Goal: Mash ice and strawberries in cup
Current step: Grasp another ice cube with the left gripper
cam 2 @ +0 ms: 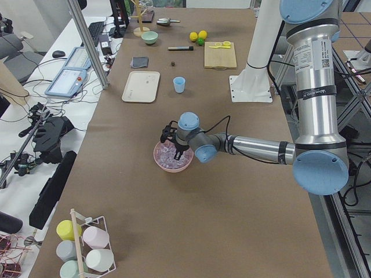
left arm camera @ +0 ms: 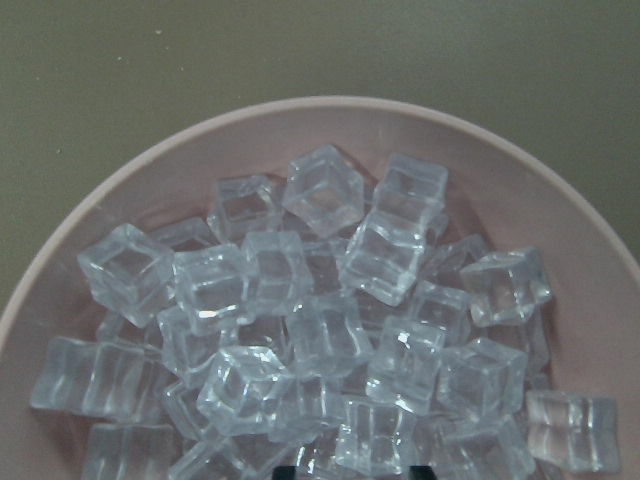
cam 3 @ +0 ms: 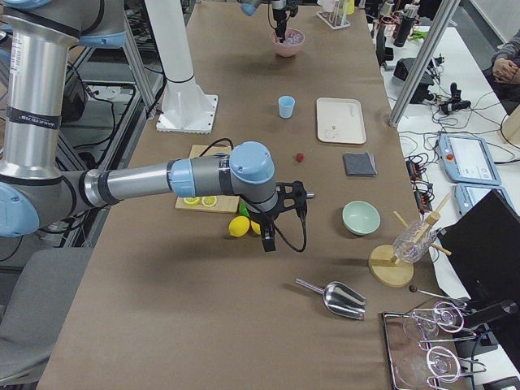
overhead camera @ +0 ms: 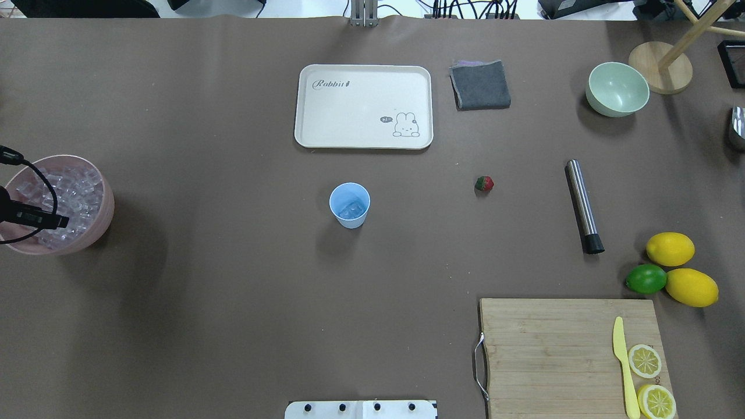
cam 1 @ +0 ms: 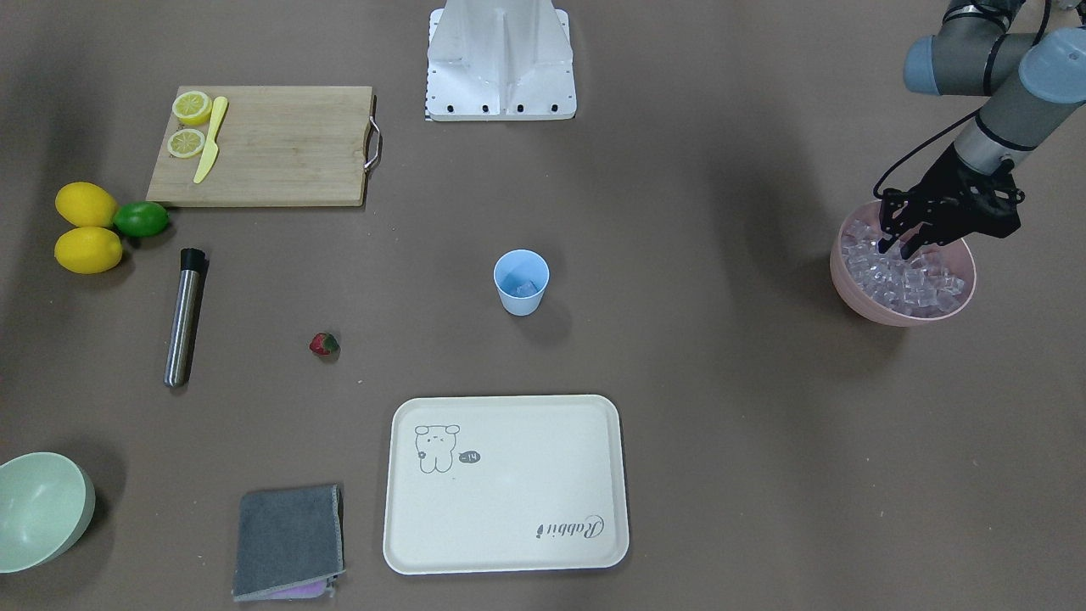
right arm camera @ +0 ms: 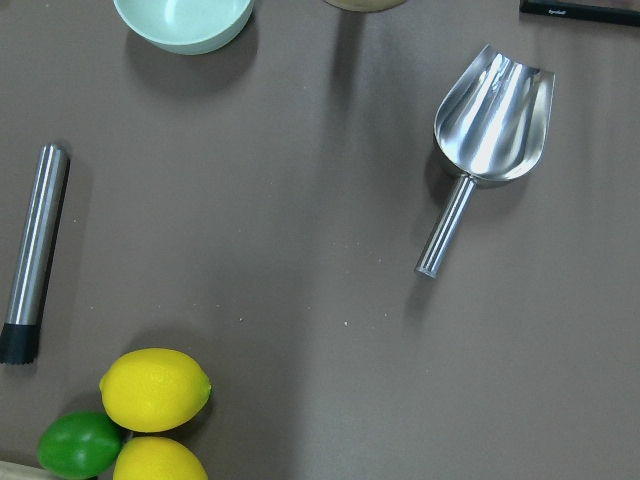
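The light blue cup stands upright mid-table with a few clear ice cubes in it; it also shows in the overhead view. The strawberry lies on the table apart from the cup. A pink bowl at the table's end holds a heap of ice cubes. My left gripper is open and empty, its fingertips down at the ice in that bowl. My right gripper hovers over the table near the lemons; it is open.
A steel muddler lies near the strawberry. Two lemons and a lime sit beside a cutting board with lemon halves and a yellow knife. There are also a cream tray, a grey cloth, a pale green bowl and a metal scoop.
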